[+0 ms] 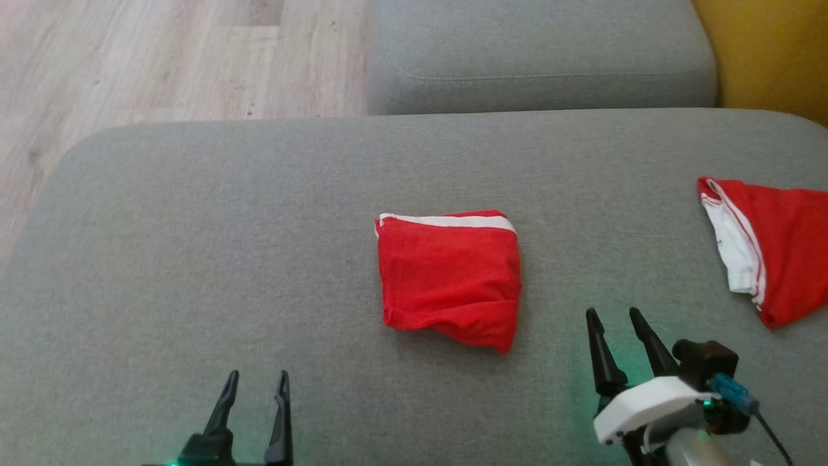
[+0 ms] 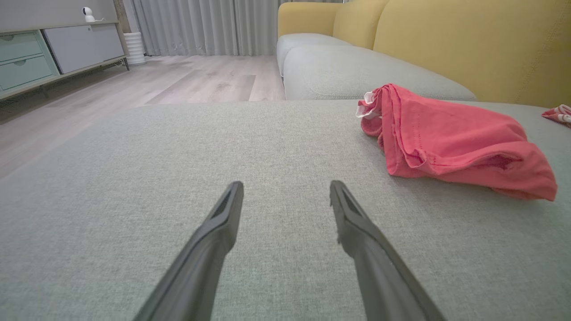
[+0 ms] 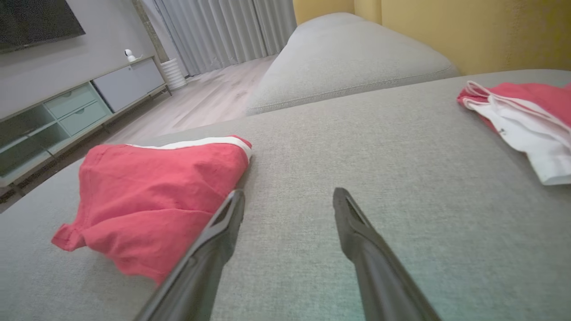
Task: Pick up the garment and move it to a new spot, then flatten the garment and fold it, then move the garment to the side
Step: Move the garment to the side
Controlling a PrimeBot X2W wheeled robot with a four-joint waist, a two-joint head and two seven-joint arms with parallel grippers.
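A folded, soft red garment (image 1: 449,278) with a white band is laid, roughly square, mid-cushion on the grey woven sofa (image 1: 194,259). The left gripper (image 1: 258,375) and right gripper (image 1: 612,312) are spread wide, empty.

Red garment (image 1: 449,278) with a white band, second red-and-white garment (image 1: 770,249), grey sofa (image 1: 194,259), yellow backrest (image 1: 770,52), pale wood floor (image 1: 162,58).

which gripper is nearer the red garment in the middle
Right. The right gripper sits just beyond the near right corner of the garment; the left gripper is farther, off its near left.
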